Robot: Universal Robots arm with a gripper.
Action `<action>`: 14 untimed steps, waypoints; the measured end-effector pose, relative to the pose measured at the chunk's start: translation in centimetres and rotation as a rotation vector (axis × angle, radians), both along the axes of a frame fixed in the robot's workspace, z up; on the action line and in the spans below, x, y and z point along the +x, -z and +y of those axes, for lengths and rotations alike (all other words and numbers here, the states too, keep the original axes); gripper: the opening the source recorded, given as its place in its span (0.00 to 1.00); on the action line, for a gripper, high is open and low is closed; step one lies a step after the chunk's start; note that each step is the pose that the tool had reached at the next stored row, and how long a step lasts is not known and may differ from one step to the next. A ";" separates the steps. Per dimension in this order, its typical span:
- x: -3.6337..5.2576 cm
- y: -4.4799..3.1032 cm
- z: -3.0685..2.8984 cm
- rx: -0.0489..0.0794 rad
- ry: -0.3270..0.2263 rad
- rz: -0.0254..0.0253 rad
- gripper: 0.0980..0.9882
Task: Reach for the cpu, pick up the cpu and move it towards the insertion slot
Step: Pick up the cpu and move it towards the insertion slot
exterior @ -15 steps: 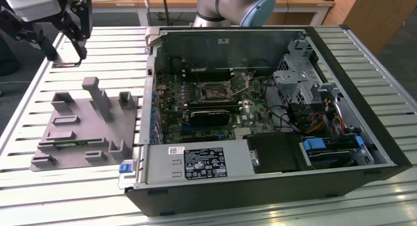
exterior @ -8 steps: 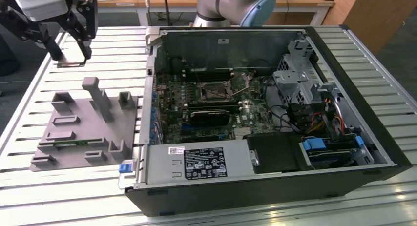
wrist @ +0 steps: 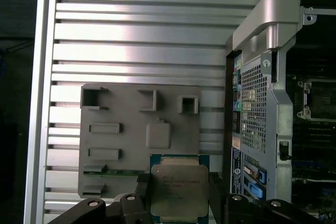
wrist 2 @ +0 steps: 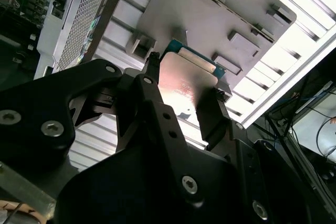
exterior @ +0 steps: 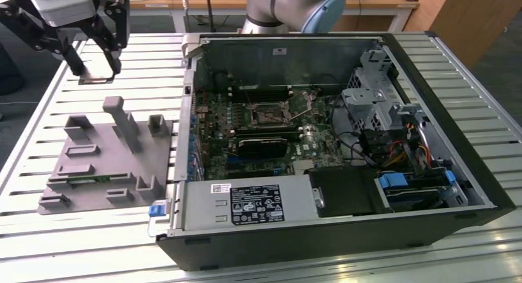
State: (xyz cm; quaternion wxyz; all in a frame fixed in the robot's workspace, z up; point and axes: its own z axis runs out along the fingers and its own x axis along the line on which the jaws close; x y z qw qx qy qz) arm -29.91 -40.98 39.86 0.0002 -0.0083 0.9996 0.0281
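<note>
The gripper (wrist: 179, 195) is pinching the cpu (wrist: 179, 190) by two opposite edges, one black finger (wrist 2: 212, 114) on each side, the chip's silvery lid facing the first wrist view and its green rim showing around it. In the second wrist view the cpu (wrist 2: 186, 80) sits flat between the jaws with nothing under it — it is lifted clear.

In my judgement this is a light, stiff, thin part with a smooth metal top and a delicate underside, so the edges are the right place to hold it; a grip on the faces would risk slipping or damage.

Below it lies the grey fixture plate (wrist: 139, 129) on the slatted table (wrist: 131, 40). In the exterior view the gripper (exterior: 94, 60) hangs above the table at about 12 o'clock from the fixture plate (exterior: 106, 161). The insertion slot (exterior: 267, 113) lies well apart at about 3 o'clock from the gripper, on the motherboard inside the open computer case (exterior: 456, 112).
</note>
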 end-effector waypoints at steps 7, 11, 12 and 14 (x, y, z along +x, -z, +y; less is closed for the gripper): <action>0.81 0.00 0.00 0.000 0.000 0.0000 0.49; 1.28 0.00 0.00 0.000 0.000 0.0001 0.49; 1.40 0.00 0.00 0.000 0.000 0.0000 0.49; 1.62 0.00 0.00 0.000 0.000 0.0000 0.49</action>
